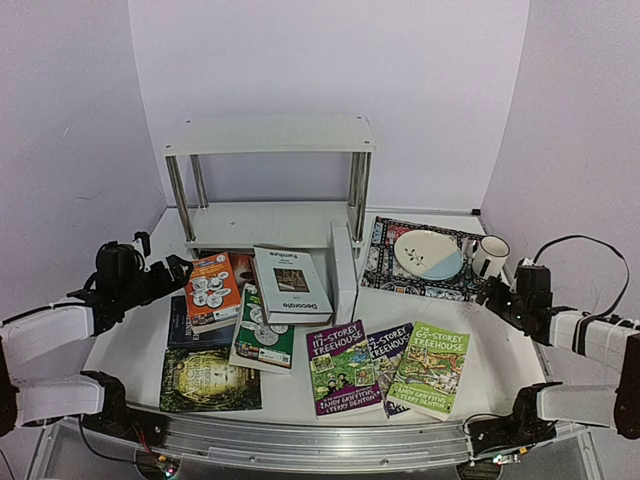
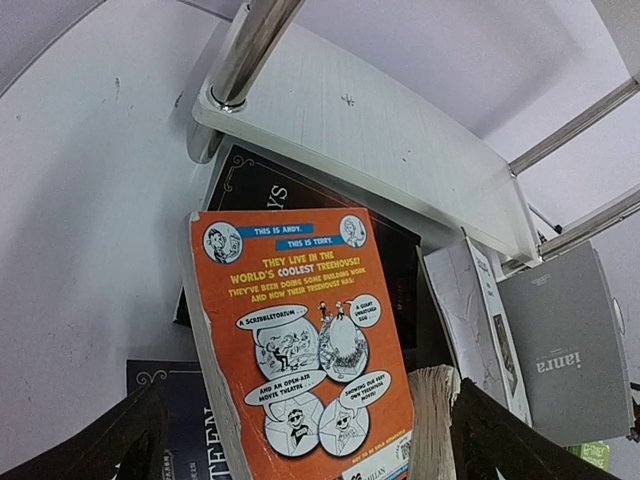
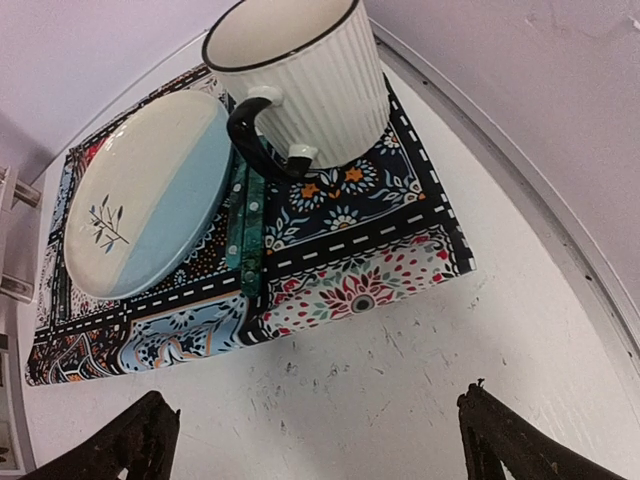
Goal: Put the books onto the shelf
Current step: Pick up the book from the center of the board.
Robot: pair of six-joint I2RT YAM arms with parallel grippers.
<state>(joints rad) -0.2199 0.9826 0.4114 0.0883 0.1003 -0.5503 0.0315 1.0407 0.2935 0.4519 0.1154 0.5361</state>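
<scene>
In the top external view, the white shelf (image 1: 270, 134) stands at the back of the table (image 1: 505, 350), with its two boards carried on chrome posts. The books are spread on the table in front of it. An orange paperback (image 1: 212, 288) and a white hardback (image 1: 290, 285) lie nearest the lower board, and an upright white book (image 1: 343, 270) stands by the shelf's right post. Toward the near edge lie a green paperback (image 1: 264, 335), two dark books at the left, and three Treehouse paperbacks (image 1: 385, 365) overlapping one another. The left gripper (image 1: 172, 272) hangs just left of the orange paperback, jaws apart. The right gripper (image 1: 497, 290) sits at the right, beside a patterned mat (image 1: 390, 272) that holds a plate (image 1: 428, 254) and a mug (image 1: 490, 255). Open table lies between the mat and the Treehouse paperbacks.

In the left wrist view, the left gripper (image 2: 305, 405) is spread wide and holds nothing. Its fingers (image 2: 110, 440) stand either side of the orange paperback (image 2: 300, 340) and well clear of its long edges. The paperback rests on a dark book (image 2: 265, 185) whose far edge runs under the white shelf (image 2: 380, 140). The white hardback (image 2: 480, 320) stands just to the right.

In the right wrist view, the right gripper (image 3: 315, 425) is also wide open and empty — bare table (image 3: 400, 380) lies between its fingers (image 3: 520, 440). The near edge of the patterned mat (image 3: 350, 275) lies just ahead, with the plate (image 3: 140, 200) and the mug (image 3: 310, 80) side by side on it.
</scene>
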